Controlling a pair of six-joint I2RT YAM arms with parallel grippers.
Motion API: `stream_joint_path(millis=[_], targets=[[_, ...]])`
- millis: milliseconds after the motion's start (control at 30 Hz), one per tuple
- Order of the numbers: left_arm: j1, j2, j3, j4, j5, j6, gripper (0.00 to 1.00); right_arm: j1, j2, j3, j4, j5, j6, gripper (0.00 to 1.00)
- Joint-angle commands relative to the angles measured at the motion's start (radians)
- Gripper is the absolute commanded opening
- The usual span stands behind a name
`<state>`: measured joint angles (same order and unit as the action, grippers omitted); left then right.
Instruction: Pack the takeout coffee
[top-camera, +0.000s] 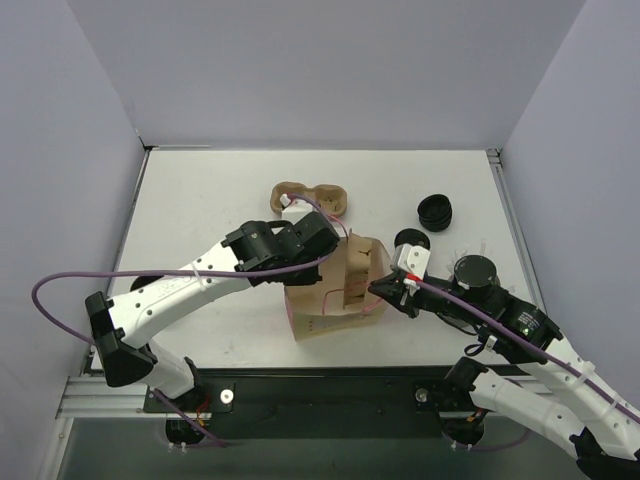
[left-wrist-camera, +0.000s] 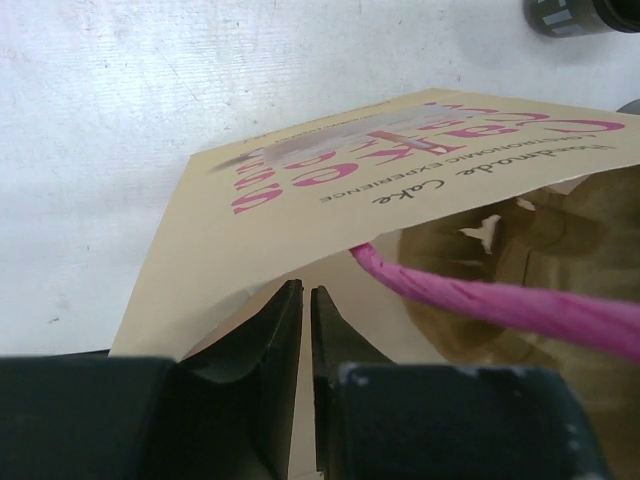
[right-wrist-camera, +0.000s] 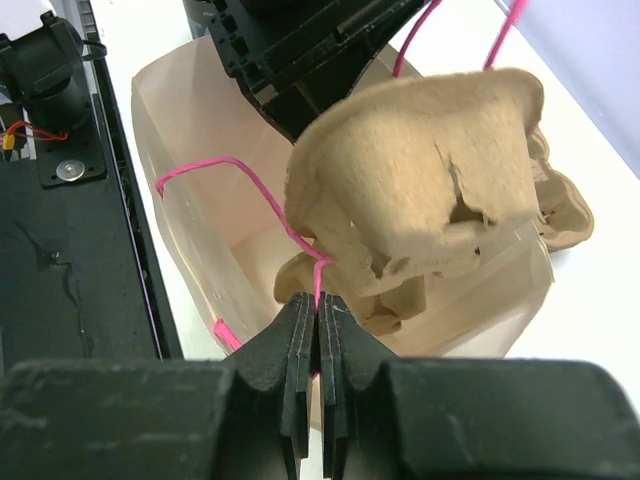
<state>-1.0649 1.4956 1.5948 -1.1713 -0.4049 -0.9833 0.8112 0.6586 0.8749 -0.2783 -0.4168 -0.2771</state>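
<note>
Left claw (left-wrist-camera: 305, 295) and right claw (right-wrist-camera: 318, 305) meet over the white table (top-camera: 200, 200), one on each side of the same object. Between them stands the brown paper bag (top-camera: 320, 318), mouth up. The left claw's fingers are drawn together past the rim, inside the bag's mouth, with little more than the paper's thickness between them. Inside the bag, just ahead of the right claw's tips, a pulp tray (right-wrist-camera: 420, 170) stands tilted rather than flat on the bottom, so it probably has to settle before cups can ride in its wells. A second pulp tray (top-camera: 308, 198) lies on the table beyond the left claw, apart from the bag. Beyond and outboard of the right claw sits a stack of black lids (top-camera: 436, 211). Closer, just beside that claw's wrist, is the takeout coffee (top-camera: 408, 238), a small black cup on the table, outside the bag and not yet packed. Smallest is the pink handle (right-wrist-camera: 250, 175): the right claw is closed tight on its cord, judged a pull that holds its side of the bag taut.
</note>
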Motion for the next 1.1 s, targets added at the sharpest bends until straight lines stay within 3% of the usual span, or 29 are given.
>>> stream_joint_path(millis=[0, 167, 300, 467, 633, 833, 1067], targets=[[-0.009, 0.025, 0.076, -0.027, -0.051, -0.038, 0.19, -0.006, 0.007, -0.005, 0.007, -0.031, -0.02, 0.0], [-0.018, 0.035, 0.155, -0.024, -0.037, -0.009, 0.19, -0.01, 0.003, -0.013, 0.004, -0.007, -0.024, 0.0], [-0.036, 0.005, 0.194, 0.054, 0.021, 0.029, 0.26, -0.017, 0.001, -0.016, 0.004, -0.01, -0.024, 0.0], [-0.035, -0.089, 0.097, 0.249, 0.17, 0.089, 0.4, -0.027, -0.001, -0.017, 0.002, -0.019, -0.024, 0.0], [-0.026, -0.184, -0.085, 0.384, 0.216, 0.089, 0.42, -0.044, -0.002, -0.019, 0.001, -0.031, -0.025, 0.0], [-0.006, -0.204, -0.085, 0.378, 0.216, 0.129, 0.42, -0.049, -0.004, -0.001, -0.036, -0.057, -0.031, 0.0], [-0.006, -0.209, 0.046, 0.296, 0.209, 0.167, 0.45, -0.049, -0.01, 0.018, -0.091, -0.065, -0.053, 0.02]])
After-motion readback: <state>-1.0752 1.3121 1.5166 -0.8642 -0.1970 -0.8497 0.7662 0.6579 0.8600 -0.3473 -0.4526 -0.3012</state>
